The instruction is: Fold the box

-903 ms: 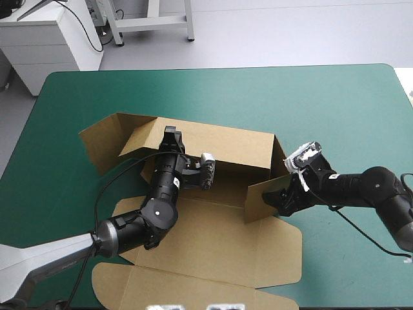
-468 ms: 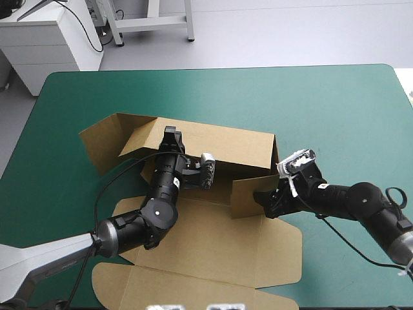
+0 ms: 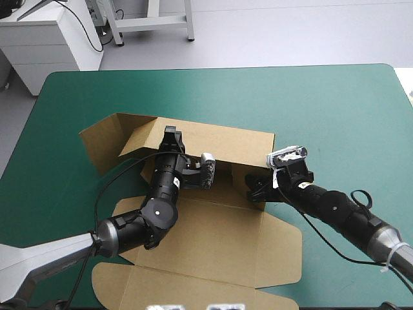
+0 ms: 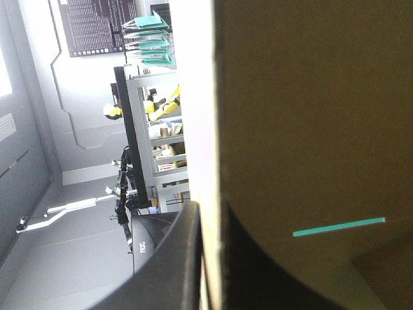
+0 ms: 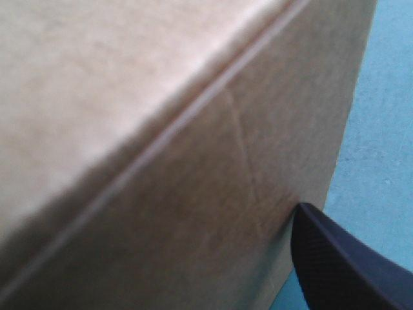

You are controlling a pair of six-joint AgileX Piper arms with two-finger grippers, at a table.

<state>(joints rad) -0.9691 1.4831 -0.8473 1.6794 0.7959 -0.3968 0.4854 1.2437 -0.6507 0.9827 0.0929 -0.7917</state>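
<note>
Bare teal-green table (image 3: 322, 97) lies open beyond and right of the brown box (image 3: 213, 239); its top panel, left gripper (image 3: 171, 134) and right gripper (image 3: 253, 189) crowd the middle.

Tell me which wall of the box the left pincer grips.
The long top panel, lying over the box: the left pincer pinches its near edge. The near panels lie flat.

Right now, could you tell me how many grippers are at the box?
2: the left gripper holds the top panel of the box; the right gripper is at its right flap.
</note>
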